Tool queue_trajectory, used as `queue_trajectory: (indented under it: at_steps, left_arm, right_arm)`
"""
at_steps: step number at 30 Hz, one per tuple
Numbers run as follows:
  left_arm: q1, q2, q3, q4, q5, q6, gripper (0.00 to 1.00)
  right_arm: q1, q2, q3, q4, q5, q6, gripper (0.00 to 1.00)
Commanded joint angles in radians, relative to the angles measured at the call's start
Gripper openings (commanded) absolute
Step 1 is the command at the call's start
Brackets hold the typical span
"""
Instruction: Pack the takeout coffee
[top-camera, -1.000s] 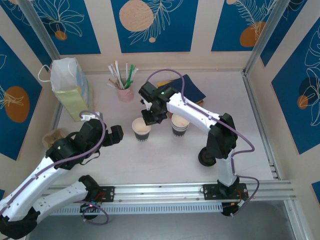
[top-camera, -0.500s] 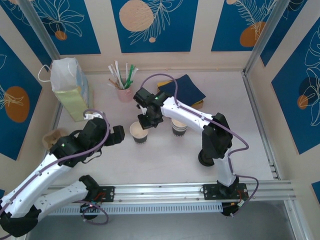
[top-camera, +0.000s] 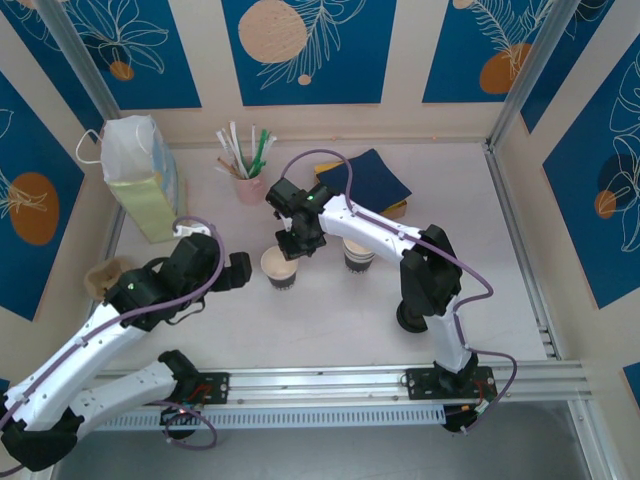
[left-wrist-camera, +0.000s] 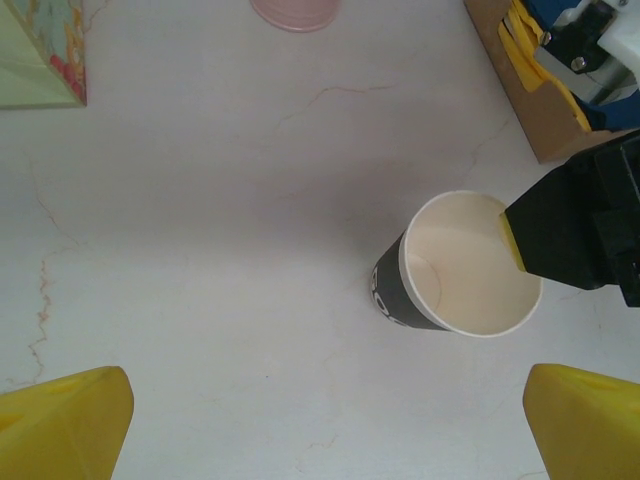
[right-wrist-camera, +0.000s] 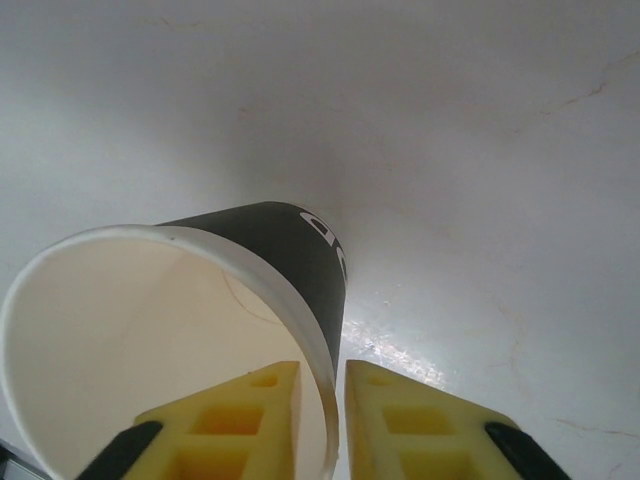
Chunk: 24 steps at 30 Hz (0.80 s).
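A lidless black paper cup (top-camera: 281, 268) with a white rim stands upright on the table. My right gripper (top-camera: 296, 242) hangs over its far rim. One yellow finger (right-wrist-camera: 235, 420) is inside the cup (right-wrist-camera: 190, 330) and the other is outside, a hair off the wall, so the jaws are slightly open. My left gripper (top-camera: 238, 270) is wide open just left of the cup (left-wrist-camera: 462, 266), with bare table between its fingertips (left-wrist-camera: 70, 420). A round black lid (top-camera: 411, 316) shows by the right arm's elbow, half hidden. It may be the takeout coffee, but I cannot tell whether a cup stands under it.
A stack of lidless cups (top-camera: 360, 254) stands right of the black cup. At the back are a pink cup of straws (top-camera: 248, 186), a paper bag (top-camera: 140, 178) and a dark blue pad (top-camera: 368, 180). A brown cup carrier (top-camera: 104, 276) sits at the left edge.
My right gripper lowered the black cup a little, and its jaws have now eased apart on the rim. The left arm crept slightly forward, still open.
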Motion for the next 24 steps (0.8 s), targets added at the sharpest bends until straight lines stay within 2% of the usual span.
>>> queue_trajectory:
  at_steps: [1, 3, 11, 20, 24]
  left_arm:
    - [-0.004, 0.004, 0.030, -0.002, 0.017, 0.028, 1.00]
    - [-0.004, 0.010, 0.033, 0.002, 0.029, 0.035, 1.00]
    - [0.001, 0.081, 0.078, 0.014, 0.110, 0.073, 1.00]
    - [0.016, 0.216, 0.173, 0.020, 0.280, 0.136, 1.00]
    - [0.038, 0.281, 0.230, 0.015, 0.352, 0.164, 1.00]
  right_arm:
    - [0.008, -0.001, 0.007, -0.031, 0.004, 0.010, 0.23]
    - [0.007, -0.015, 0.016, -0.037, 0.006, 0.013, 0.24]
    - [0.006, -0.101, 0.035, -0.052, 0.031, 0.033, 0.40]
    - [-0.037, -0.246, 0.017, -0.080, 0.079, 0.099, 0.55]
    - [-0.094, -0.320, 0.005, -0.117, 0.107, 0.141, 0.60]
